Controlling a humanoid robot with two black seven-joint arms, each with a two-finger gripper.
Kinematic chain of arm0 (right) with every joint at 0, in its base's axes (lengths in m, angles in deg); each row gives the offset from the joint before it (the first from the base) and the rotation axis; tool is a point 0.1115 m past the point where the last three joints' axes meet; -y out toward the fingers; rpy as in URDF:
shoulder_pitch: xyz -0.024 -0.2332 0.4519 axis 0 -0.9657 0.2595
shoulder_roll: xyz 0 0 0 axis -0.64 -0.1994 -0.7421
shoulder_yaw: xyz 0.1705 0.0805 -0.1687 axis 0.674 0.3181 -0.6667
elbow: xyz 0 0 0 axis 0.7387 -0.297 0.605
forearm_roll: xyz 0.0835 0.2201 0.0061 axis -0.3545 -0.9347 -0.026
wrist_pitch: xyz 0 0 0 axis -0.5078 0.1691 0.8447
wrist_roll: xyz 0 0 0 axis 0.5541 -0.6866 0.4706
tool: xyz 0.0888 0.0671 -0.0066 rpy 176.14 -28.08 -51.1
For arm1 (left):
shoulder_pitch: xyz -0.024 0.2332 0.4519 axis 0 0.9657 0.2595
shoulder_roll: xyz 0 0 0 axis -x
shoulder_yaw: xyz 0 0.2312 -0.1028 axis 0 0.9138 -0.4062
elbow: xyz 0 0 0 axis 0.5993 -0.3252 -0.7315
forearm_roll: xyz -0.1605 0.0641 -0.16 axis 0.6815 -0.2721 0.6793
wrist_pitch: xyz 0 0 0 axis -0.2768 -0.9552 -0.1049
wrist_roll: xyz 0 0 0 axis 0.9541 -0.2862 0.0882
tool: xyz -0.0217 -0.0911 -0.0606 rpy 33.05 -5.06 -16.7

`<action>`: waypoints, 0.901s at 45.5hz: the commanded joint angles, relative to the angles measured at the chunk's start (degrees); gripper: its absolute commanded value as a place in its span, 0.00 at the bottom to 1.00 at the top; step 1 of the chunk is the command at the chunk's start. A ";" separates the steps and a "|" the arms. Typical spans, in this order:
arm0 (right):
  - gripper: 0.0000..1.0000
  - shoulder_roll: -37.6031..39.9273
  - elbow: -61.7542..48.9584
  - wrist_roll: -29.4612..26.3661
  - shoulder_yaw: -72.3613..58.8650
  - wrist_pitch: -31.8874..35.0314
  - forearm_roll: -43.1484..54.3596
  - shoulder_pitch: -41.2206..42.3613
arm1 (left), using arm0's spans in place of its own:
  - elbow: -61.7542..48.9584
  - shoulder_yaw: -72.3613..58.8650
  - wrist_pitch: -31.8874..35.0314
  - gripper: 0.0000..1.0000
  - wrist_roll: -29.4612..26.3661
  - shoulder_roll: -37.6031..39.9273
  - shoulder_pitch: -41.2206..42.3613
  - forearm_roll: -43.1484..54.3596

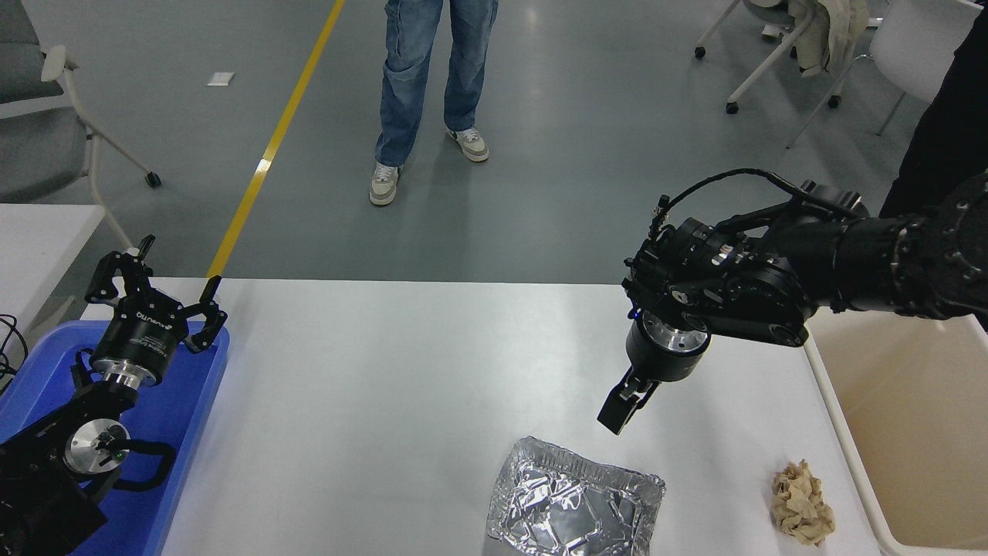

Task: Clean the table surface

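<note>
Your right pincer (617,417) hangs above the white tabletop (370,401), tips apart and pointing down, just beyond the crumpled foil tray (573,510) at the near edge. A wad of beige paper (803,500) lies right of the tray, near the cream bin (911,417). Your left pincer (154,278) sits spread over the blue tray (181,401). A person (432,77) stands beyond the far edge.

I read only small white lettering on the left end effector (158,279), too blurred to decipher.
</note>
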 commanded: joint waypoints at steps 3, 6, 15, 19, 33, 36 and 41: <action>0.98 0.71 -0.50 -0.26 3.92 -0.60 0.52 -5.52 | -0.01 0.00 -0.07 1.00 0.00 0.00 0.00 0.00; 0.98 0.18 -1.64 -0.35 5.94 -1.04 0.43 -7.54 | -0.01 0.00 0.02 1.00 0.00 0.00 0.00 0.00; 0.98 -1.05 -6.12 -0.44 7.53 -5.35 0.17 -11.24 | -0.01 0.00 0.02 1.00 0.00 0.00 0.00 0.00; 0.98 -1.40 -8.32 -0.44 8.76 -6.93 0.17 -13.79 | -0.01 0.00 -0.07 1.00 0.00 0.00 0.00 0.00; 0.98 -2.80 -12.72 -0.35 8.93 -8.16 0.26 -19.41 | -0.01 0.00 -0.07 1.00 0.00 0.00 0.00 0.00; 0.98 -3.51 -14.21 -0.35 8.93 -8.16 0.26 -20.73 | -0.01 0.00 -0.07 1.00 0.00 0.00 0.00 0.00; 0.98 -4.21 -15.53 -0.35 8.93 -8.34 0.26 -22.22 | -0.01 0.00 -0.07 1.00 0.00 0.00 0.00 0.00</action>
